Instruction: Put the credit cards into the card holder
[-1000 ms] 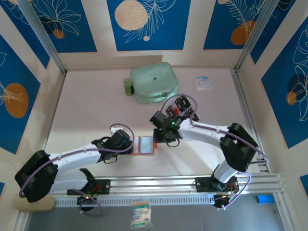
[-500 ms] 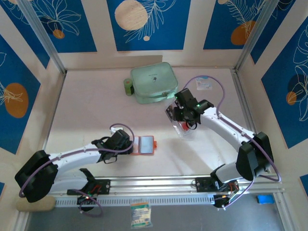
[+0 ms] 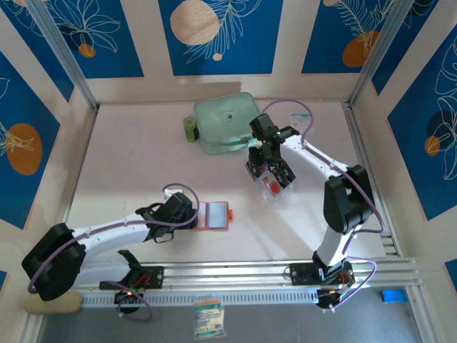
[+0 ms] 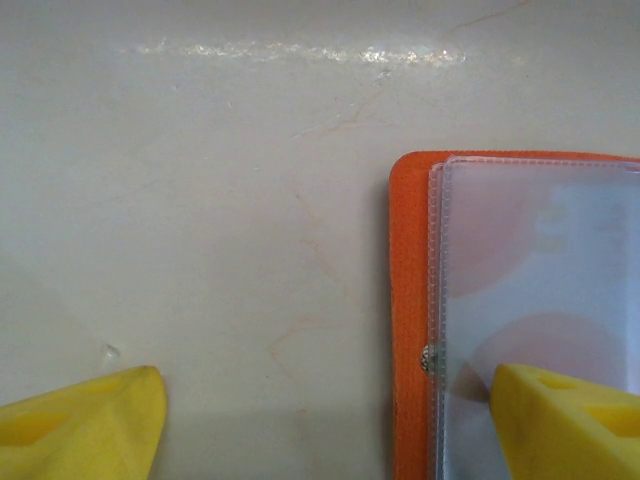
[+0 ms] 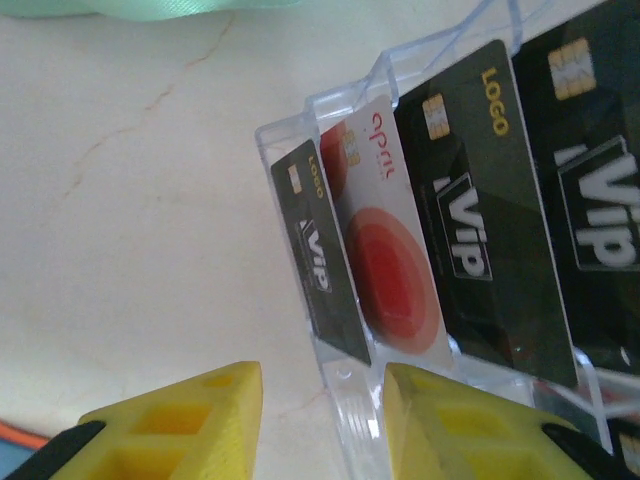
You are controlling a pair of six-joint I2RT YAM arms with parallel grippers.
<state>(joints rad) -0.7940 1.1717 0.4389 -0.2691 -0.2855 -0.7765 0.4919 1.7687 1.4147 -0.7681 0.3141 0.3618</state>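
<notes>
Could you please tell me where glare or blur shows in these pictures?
Left wrist: a glare streak crosses the table at the top, and the wallet pocket mirrors pale patches. Right wrist: the cards read sharp, the yellow fingers soft. Top external: even light.

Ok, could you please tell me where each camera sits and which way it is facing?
Top external: fixed above and behind the arm bases, looking down at the table; both arms, left pincer and right pincer show.
Left wrist: on the left arm, facing down at the card holder; its yellow fingers show.
Right wrist: on the right arm, facing the credit cards in the clear rack; its yellow fingers show.
Shared: top and left wrist both show the card holder.
</notes>
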